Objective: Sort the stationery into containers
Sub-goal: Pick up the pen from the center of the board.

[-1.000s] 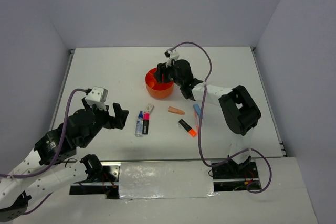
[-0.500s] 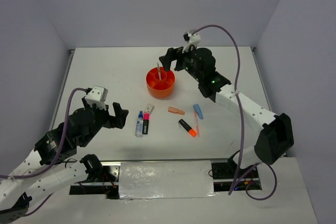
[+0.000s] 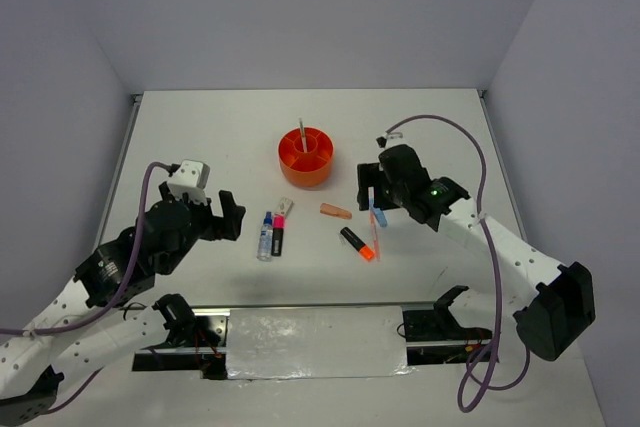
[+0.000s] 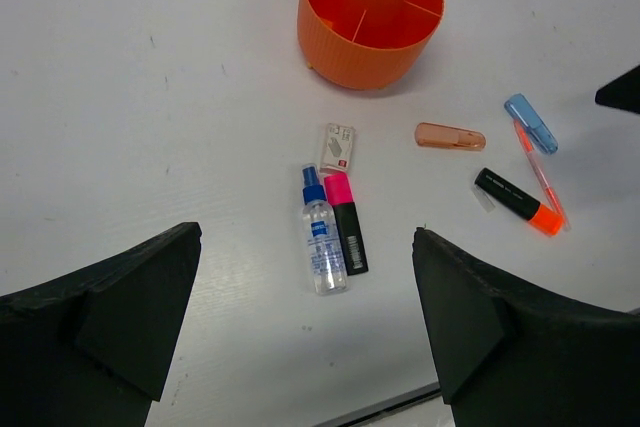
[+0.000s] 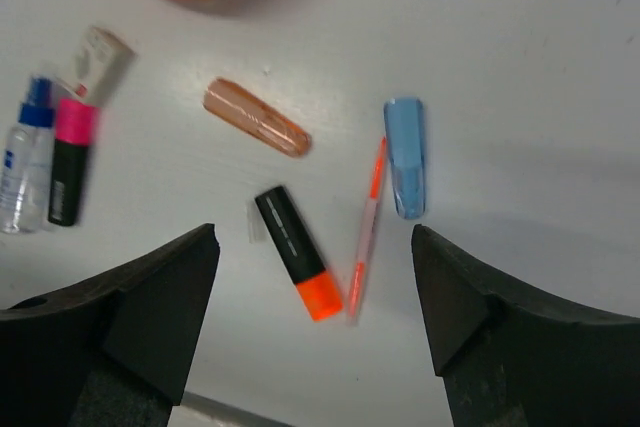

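Observation:
The round orange organiser (image 3: 305, 159) stands mid-table with a thin grey pen (image 3: 301, 132) upright in its central tube. In front of it lie the blue-capped clear spray bottle, the pink-black highlighter (image 3: 279, 233), the peach piece (image 3: 336, 212), the light-blue piece (image 3: 377, 212), the thin orange pen (image 3: 374, 237) and the orange-black highlighter (image 3: 356, 243). My right gripper (image 3: 368, 185) is open and empty above the light-blue piece (image 5: 405, 157) and orange pen (image 5: 366, 232). My left gripper (image 3: 228, 217) is open and empty, left of the spray bottle.
A small white tag-like piece (image 3: 285, 206) lies just above the pink-black highlighter. Grey walls close the table on three sides. A shiny strip runs along the near edge (image 3: 310, 332) between the arm bases.
My right gripper left the organiser, with the grey pen now standing in the central tube, and swung back and down over the light-blue piece and orange pen. The left arm barely moved.

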Tool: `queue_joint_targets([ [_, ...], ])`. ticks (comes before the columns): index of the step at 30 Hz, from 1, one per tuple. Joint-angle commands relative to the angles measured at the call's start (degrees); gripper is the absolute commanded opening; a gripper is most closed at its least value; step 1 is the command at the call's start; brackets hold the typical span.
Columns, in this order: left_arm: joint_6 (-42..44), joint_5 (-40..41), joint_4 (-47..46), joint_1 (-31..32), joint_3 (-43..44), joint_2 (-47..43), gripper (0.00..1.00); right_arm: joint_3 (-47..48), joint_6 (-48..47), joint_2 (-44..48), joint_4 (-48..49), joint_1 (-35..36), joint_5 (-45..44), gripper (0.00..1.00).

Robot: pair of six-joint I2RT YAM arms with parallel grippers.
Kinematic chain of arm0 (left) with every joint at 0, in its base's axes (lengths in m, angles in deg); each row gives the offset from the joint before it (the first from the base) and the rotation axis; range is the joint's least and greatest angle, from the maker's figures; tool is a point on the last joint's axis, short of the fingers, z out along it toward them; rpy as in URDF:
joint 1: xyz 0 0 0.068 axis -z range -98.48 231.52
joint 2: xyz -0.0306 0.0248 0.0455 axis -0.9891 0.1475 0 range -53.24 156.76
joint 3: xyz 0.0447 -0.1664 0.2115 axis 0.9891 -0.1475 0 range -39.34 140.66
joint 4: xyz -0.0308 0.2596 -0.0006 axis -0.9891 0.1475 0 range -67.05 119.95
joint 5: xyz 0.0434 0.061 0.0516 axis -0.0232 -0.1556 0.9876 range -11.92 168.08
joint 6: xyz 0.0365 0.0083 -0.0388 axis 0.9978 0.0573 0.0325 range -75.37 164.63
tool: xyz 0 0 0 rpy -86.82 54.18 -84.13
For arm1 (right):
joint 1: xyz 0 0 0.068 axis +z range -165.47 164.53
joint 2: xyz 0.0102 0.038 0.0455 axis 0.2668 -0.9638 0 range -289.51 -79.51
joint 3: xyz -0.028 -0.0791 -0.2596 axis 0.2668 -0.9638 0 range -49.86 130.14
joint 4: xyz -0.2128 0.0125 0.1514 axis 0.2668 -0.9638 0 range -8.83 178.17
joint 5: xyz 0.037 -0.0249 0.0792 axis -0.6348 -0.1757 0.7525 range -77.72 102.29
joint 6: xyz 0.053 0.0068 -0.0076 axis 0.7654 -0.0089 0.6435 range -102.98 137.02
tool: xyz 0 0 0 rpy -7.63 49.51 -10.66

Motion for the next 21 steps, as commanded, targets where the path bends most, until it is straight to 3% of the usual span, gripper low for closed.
queue_joint_targets([
  [1,-0.9,1.2,-0.6,-0.4,0.2,1.3,0.99,-2.9,2.2,0.6,-4.0,-0.1,0.5,0.83],
  [8,-0.7,1.7,-0.2,-0.8,0.0,1.3,0.99,-4.3,2.4,-6.2,-2.8,-0.1,1.4,0.69],
  [21,-0.2,0.5,-0.3,-0.9,-0.1,1.5,0.99,-4.3,2.9,-18.3,-1.3,-0.1,2.1,0.61],
])
